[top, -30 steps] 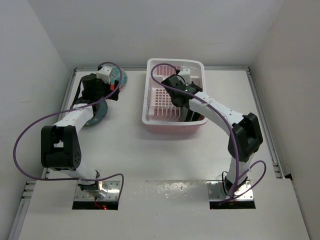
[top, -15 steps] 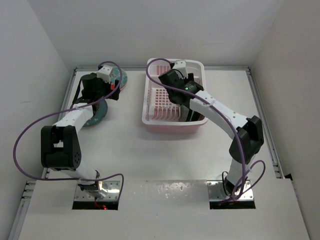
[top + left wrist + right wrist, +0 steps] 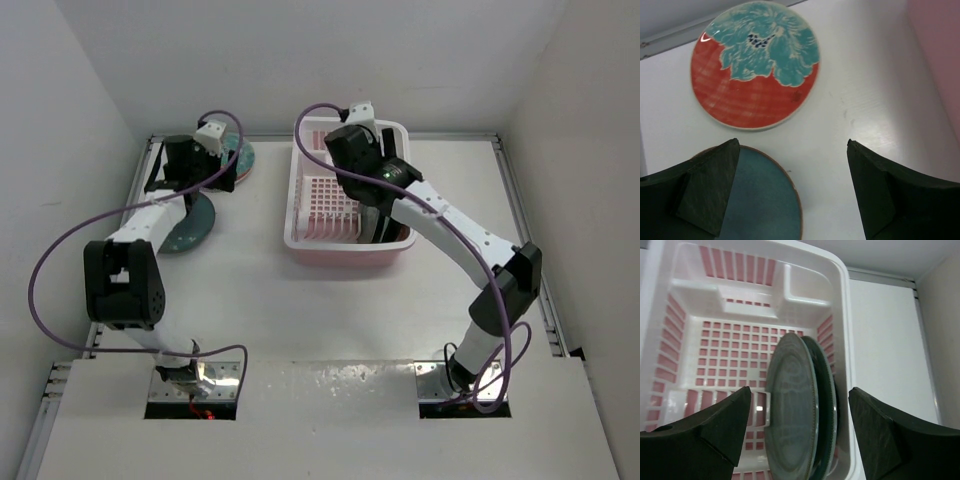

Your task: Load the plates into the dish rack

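Partly, left hand (image 3: 792, 145) hides teal plate (image 3: 762, 200).

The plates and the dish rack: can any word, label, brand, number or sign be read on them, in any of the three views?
No readable text in any view.
Red plate: only a teal flower pattern, plus one small dark mark at the flower's edge, too small to read.
Dish rack and the plates standing in it: no label or number visible.

Plates (image 3: 790, 415) upright in dish rack (image 3: 725, 350); red plate (image 3: 747, 95) outside
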Controlling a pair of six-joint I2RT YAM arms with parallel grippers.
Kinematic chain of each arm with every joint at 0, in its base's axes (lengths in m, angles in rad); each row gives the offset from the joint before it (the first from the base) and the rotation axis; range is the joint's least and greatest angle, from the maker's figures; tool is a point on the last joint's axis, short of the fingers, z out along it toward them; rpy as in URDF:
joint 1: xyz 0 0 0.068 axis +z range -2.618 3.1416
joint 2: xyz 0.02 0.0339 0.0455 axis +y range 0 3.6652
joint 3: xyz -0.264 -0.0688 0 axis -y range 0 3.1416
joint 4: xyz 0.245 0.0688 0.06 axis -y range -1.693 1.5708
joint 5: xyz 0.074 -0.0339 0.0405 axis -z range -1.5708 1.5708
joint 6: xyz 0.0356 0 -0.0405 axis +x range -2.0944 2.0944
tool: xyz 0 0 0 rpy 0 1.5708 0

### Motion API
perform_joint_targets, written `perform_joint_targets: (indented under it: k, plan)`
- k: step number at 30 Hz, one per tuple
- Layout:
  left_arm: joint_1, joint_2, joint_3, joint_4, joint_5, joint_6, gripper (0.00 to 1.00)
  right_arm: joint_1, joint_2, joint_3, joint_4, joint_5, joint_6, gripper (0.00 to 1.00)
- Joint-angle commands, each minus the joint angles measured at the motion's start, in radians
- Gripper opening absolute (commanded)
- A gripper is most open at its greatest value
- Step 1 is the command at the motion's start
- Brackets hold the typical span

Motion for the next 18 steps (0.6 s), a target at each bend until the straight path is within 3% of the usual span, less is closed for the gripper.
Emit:
perform_joint_targets:
  k: [1, 5, 9, 18]
  plan:
    - [0.029, 0.095, 0.144, -0.231, -0.112, 0.046, 0.92, -0.022, -0.059, 0.054, 0.092, -0.118, -0.063, 0.78]
    - [0.041, 0.104, 0.145, -0.396, -0.18, 0.172, 0.93, -0.042, -0.091, 0.03, 0.138, -0.262, -0.096, 0.78]
    - [-0.012, 0.191, 0.136, -0.49, -0.341, 0.217, 0.96, -0.068, -0.138, -0.041, 0.166, -0.344, -0.12, 0.79]
    - [-0.052, 0.262, 0.077, -0.392, -0.447, 0.258, 0.97, -0.142, -0.233, -0.153, 0.214, -0.444, -0.11, 0.79]
